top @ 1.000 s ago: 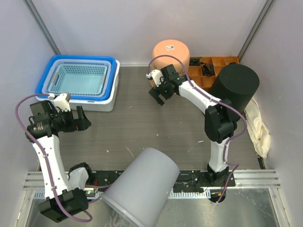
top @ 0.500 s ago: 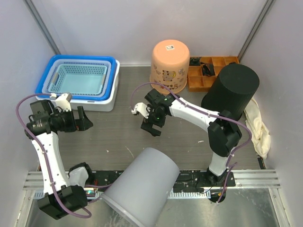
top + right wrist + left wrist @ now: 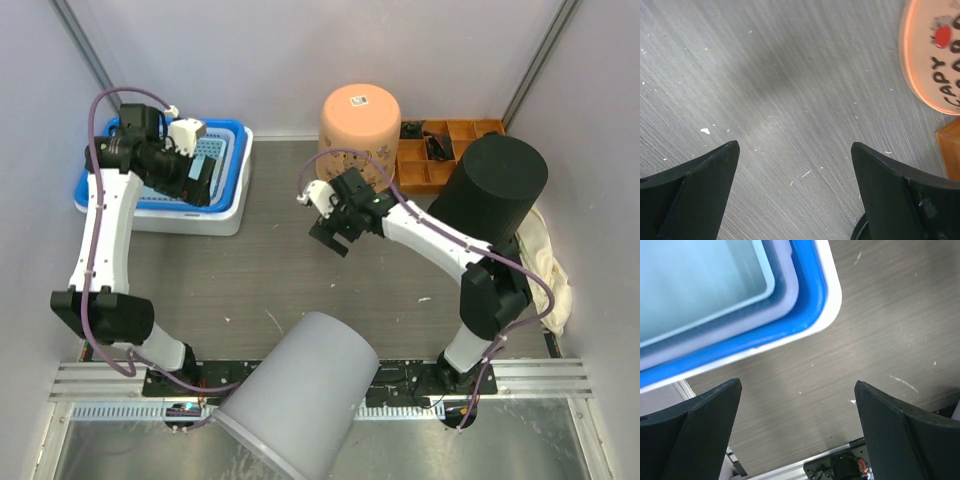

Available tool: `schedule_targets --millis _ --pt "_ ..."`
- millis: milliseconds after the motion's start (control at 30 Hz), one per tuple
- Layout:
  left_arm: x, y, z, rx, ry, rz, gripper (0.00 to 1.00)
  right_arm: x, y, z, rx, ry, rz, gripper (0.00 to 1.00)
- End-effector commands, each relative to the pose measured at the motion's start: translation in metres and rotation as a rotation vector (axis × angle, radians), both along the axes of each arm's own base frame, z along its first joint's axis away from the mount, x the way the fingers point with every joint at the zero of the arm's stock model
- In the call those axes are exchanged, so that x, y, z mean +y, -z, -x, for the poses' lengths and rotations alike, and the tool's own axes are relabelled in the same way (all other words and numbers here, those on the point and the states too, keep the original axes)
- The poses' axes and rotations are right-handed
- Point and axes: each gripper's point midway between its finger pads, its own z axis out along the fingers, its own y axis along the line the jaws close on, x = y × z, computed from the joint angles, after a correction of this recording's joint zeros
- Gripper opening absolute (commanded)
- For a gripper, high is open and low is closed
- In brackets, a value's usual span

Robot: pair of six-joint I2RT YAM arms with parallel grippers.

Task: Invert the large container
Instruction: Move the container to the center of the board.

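A large grey container (image 3: 297, 394) lies tilted at the near edge, its open mouth toward the front left. A large black container (image 3: 494, 190) stands bottom-up at the right. An orange bucket (image 3: 358, 124) stands bottom-up at the back; its rim shows in the right wrist view (image 3: 932, 60). My left gripper (image 3: 203, 180) is open and empty over the near right corner of the stacked baskets (image 3: 232, 170). In the left wrist view the baskets' corner fills the upper left. My right gripper (image 3: 330, 230) is open and empty over the table, near-left of the orange bucket; its wrist view (image 3: 795, 192) shows only table between the fingers.
The blue and white stacked baskets (image 3: 812, 300) sit at the back left. An orange compartment organizer (image 3: 445, 150) stands behind the black container, its corner in the right wrist view (image 3: 951, 150). A cream cloth (image 3: 548, 265) lies at the right wall. A metal rail (image 3: 560, 372) runs along the near edge.
My left arm has swung up and back from the left side to above the stacked baskets. My right gripper moved slightly back and right toward the orange bucket. Both stay open.
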Motion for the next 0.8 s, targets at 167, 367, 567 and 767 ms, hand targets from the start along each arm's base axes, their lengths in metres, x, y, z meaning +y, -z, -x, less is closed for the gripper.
schedule_targets --millis 167,367,567,767 --pt "-0.019 -0.020 -0.041 -0.024 0.005 0.110 0.99 -0.067 -0.117 -0.066 0.101 0.250 -0.616 1.00" --pt "-0.023 -0.010 -0.088 -0.029 -0.051 0.159 0.99 -0.056 -0.145 -0.029 0.143 0.094 -0.643 1.00" --pt "-0.024 0.023 -0.129 0.032 -0.155 0.203 0.90 -0.057 -0.213 -0.037 -0.427 0.169 -0.490 1.00" --pt "-0.020 0.053 -0.157 -0.007 -0.231 0.216 0.88 -0.043 -0.235 -0.012 -0.327 0.110 -0.528 1.00"
